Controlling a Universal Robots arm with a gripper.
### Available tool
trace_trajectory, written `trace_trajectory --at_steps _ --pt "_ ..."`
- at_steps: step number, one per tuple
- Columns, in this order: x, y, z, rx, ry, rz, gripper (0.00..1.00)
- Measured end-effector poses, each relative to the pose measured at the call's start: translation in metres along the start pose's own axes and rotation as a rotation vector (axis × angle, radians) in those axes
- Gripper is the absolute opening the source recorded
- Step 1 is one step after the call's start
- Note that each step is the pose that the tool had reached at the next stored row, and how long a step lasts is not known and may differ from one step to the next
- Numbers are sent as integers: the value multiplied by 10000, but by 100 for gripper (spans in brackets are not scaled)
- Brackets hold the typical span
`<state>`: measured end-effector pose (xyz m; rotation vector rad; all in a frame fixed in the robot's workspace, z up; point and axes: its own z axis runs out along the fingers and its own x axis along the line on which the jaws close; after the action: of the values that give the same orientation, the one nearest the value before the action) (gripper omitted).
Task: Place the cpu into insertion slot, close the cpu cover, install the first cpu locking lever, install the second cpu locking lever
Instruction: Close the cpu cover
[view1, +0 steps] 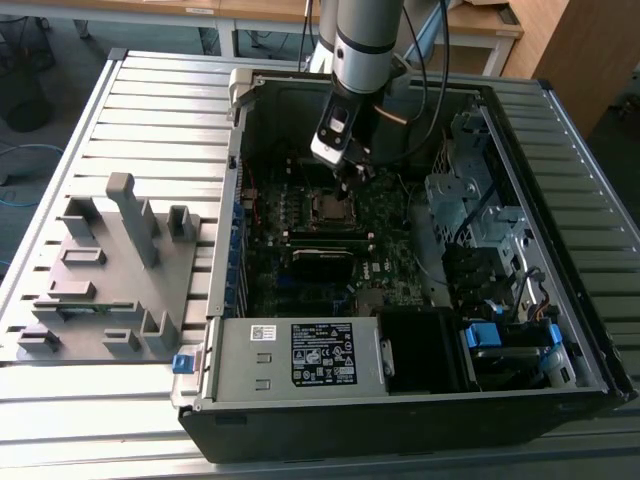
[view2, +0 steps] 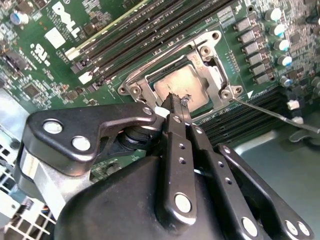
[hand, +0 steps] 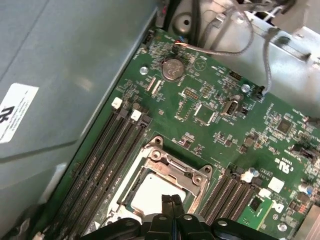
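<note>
The cpu (view2: 182, 82), a dull grey square, lies flat in the insertion slot (view1: 330, 208) on the green board. The silver cpu cover (view2: 200, 52) lies down over it, framing its top; in the first wrist view the cover (hand: 172, 167) surrounds the cpu (hand: 147, 192) too. My gripper (view2: 176, 100) is shut with nothing between its fingers, and its tips are at the cpu's edge near the cover's rim. A thin silver locking lever (view2: 280, 117) sticks out sideways from the socket corner, unlatched. In the exterior view the gripper (view1: 352, 178) hangs just above the socket.
Long black memory slots (view2: 150, 30) run on both sides of the socket. The open computer case holds a power supply (view1: 300, 355), a metal drive cage (view1: 470, 200) and loose cables (hand: 240, 45). A grey fixture (view1: 110, 270) stands on the slatted table at the exterior view's left.
</note>
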<state>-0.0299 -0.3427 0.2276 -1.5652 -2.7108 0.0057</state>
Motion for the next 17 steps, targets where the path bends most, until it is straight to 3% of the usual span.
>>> trace_trajectory --at_steps 17 --pt "0 0 14 25 -27 -3073 10"
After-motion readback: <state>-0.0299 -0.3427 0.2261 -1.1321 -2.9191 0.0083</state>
